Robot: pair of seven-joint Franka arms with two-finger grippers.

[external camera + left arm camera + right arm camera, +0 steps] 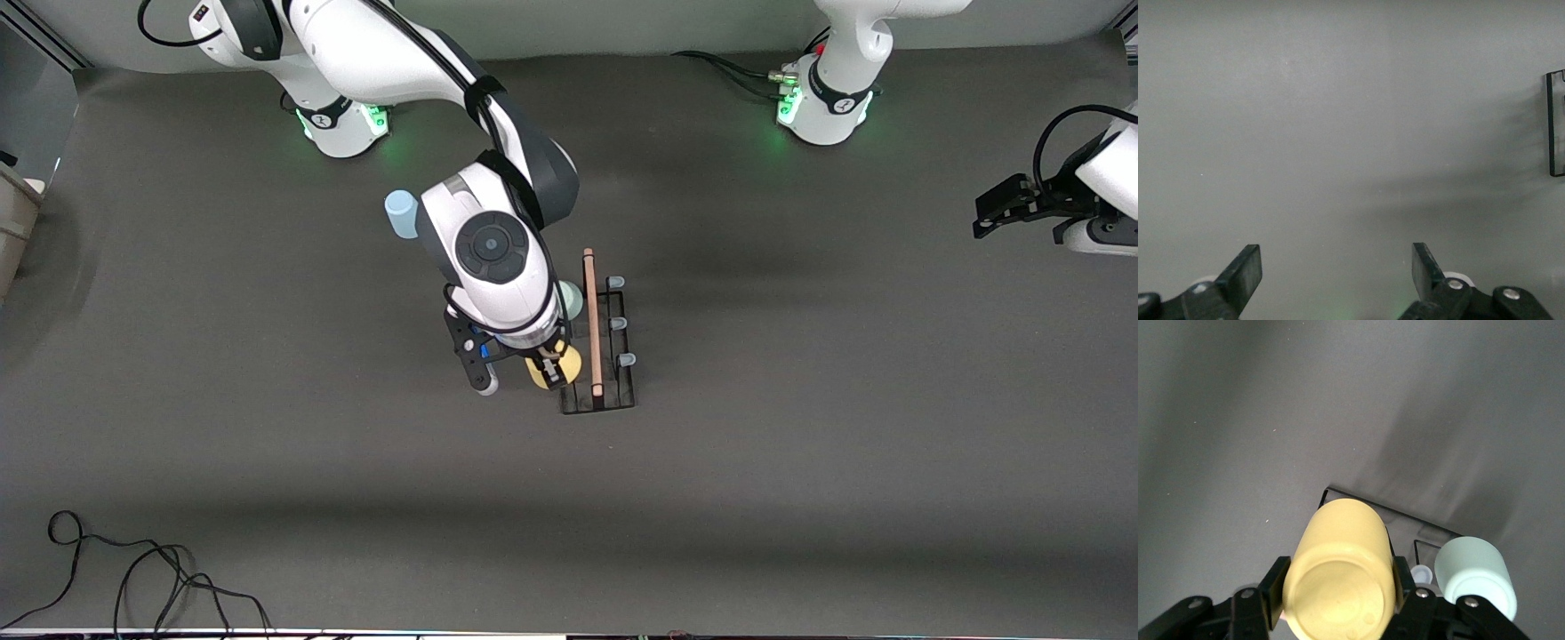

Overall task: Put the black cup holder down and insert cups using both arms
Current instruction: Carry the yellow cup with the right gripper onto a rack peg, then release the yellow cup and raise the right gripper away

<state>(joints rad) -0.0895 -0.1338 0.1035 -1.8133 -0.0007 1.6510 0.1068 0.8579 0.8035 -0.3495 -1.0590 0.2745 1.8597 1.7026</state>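
The black cup holder [613, 391] stands mid-table, its wooden rod handle [592, 320] on top and three pale-tipped pegs [620, 322] bare on the side toward the left arm's end. My right gripper [553, 366] is shut on the yellow cup [569, 363], held bottom-up over the holder's other side; the wrist view shows its fingers [1275, 587] pressed against the yellow cup [1341, 573]. A mint green cup [1475, 577] sits upturned beside it on the holder. The blue cup [402, 213] stands on the table, farther from the camera. My left gripper [1000, 209] waits open at its end of the table.
A black cable [133, 569] lies coiled near the table's front edge at the right arm's end. A beige box [13, 222] sits at that end's edge. The left wrist view shows bare table and a corner of the holder's wire base [1555, 123].
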